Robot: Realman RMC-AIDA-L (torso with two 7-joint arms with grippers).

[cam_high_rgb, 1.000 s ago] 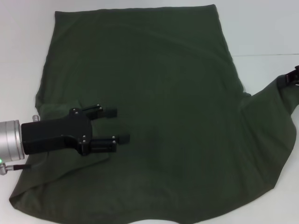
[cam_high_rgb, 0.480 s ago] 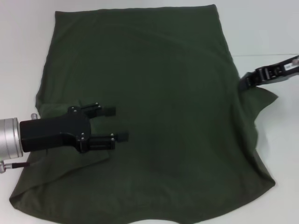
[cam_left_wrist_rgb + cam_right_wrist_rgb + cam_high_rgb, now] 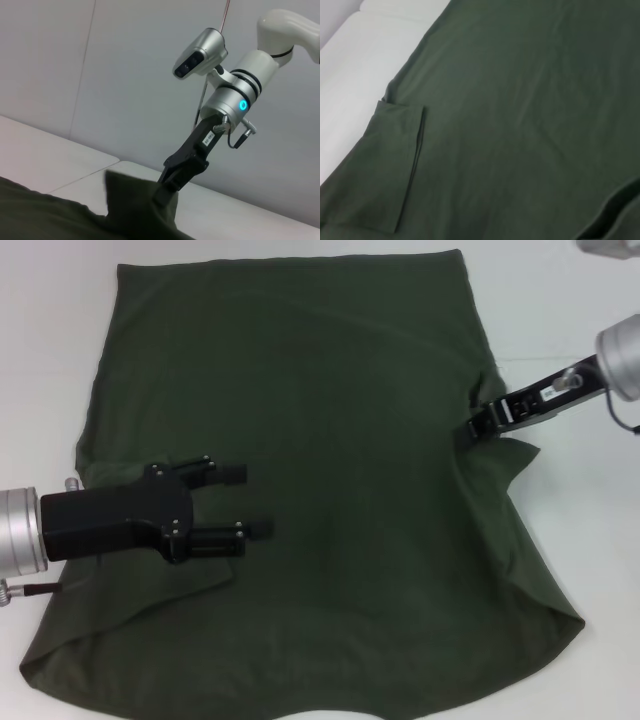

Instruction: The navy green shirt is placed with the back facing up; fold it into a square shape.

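The navy green shirt lies spread flat and covers most of the white table. My left gripper hovers over its left part, open with nothing between its fingers. At the shirt's right edge, my right gripper is shut on the right sleeve, holding a raised peak of cloth there. The left wrist view shows that same right gripper pinching the lifted fabric. In the right wrist view the shirt fills the picture, with the left sleeve folded flat onto the body.
Bare white table shows to the right of the shirt and along the far edge. A grey wall stands behind the table. The shirt's neckline is at the near side.
My right gripper has carried the right sleeve inward to the left, pulling the spread-out sleeve onto the shirt's right edge. The left gripper has barely moved.
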